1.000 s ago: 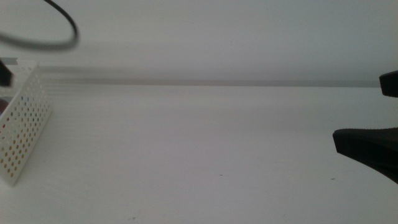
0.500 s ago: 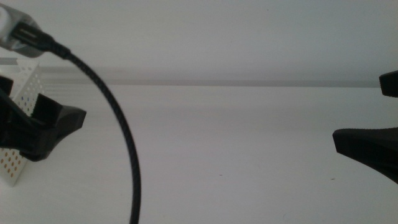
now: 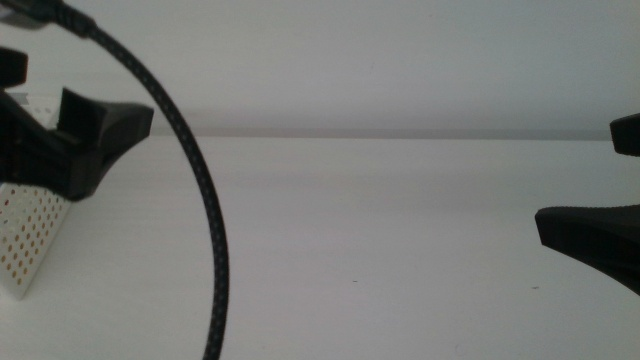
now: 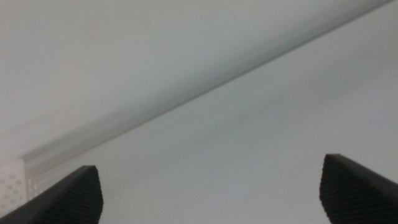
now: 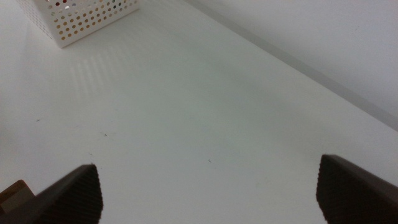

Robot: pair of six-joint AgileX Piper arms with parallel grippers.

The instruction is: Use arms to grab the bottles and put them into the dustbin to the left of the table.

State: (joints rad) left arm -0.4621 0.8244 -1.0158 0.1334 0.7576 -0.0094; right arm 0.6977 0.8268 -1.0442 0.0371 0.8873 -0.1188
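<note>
Tabletop (image 3: 380, 250): wide and white, running to the wall; no bottle stands on the stretch that any view shows.
Dustbin (image 3: 30, 240): at the left edge in the middle view, partly behind the left arm; the right wrist view shows it (image 5: 81, 22) well apart across the surface, with red and orange showing through the holes, so at least some containers seem to lie inside. The water bottle cannot be made out.
Left end effector (image 4: 211, 193): beside and above the dustbin in the middle view (image 3: 75, 135), jaws spread wide with nothing between them; only a corner of the basket shows in its own camera.
Cable (image 3: 200, 220): black braided, looping from the left arm down across the front of the middle view.
Right end effector (image 5: 208, 193): waits at the right edge of the middle view (image 3: 600, 245), jaws wide apart and empty, far from the dustbin.
Step in hand: judged as the end of a drop at the dustbin, the left arm empty beside it.
Next move: probably drawing the left arm clear of the basket wall and minding the cable; if a bottle remains, it lies out of view and must first be found.
</note>
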